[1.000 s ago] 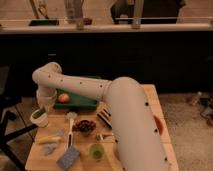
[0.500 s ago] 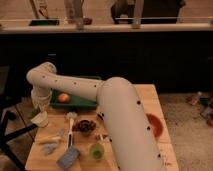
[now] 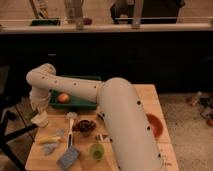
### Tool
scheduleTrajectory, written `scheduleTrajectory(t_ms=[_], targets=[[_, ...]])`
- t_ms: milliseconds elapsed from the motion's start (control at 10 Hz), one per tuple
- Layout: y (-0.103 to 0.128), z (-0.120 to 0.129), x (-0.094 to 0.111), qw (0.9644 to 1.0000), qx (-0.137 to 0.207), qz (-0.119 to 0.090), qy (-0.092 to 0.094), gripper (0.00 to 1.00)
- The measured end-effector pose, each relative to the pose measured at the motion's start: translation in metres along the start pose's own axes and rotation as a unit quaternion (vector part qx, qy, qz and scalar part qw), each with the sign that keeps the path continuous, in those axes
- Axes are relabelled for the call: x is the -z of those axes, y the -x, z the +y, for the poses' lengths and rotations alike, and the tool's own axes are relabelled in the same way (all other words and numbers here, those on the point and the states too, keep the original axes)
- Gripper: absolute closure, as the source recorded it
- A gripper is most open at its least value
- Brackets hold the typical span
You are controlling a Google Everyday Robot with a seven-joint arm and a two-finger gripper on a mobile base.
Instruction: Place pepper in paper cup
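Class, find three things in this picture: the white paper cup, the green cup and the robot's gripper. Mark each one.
paper cup (image 3: 41, 119): camera view, on its white side wall.
green cup (image 3: 96, 150): camera view, on its round top.
gripper (image 3: 36, 108): camera view, at the arm's tip, just above the paper cup.

The robot's thick white arm (image 3: 120, 115) is stretching across the wooden table (image 3: 155, 97), blocking its middle. The gripper (image 3: 39, 111) is hanging directly over the paper cup (image 3: 41, 120) at the left edge. A green tray (image 3: 80, 102), dark red bowl (image 3: 85, 126), green cup (image 3: 96, 150) and what may be a sponge (image 3: 68, 158) are crowding the left half.
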Motion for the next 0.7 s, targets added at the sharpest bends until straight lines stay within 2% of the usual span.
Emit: scheduleTrajectory(t_ms=[200,700], targets=[[0.003,0.0009,0.0002,1.0,-0.007,-0.005,-0.001,0.82],[0.0011,0.0077,0.0,0.9996,-0.023,-0.014,-0.01,0.31]])
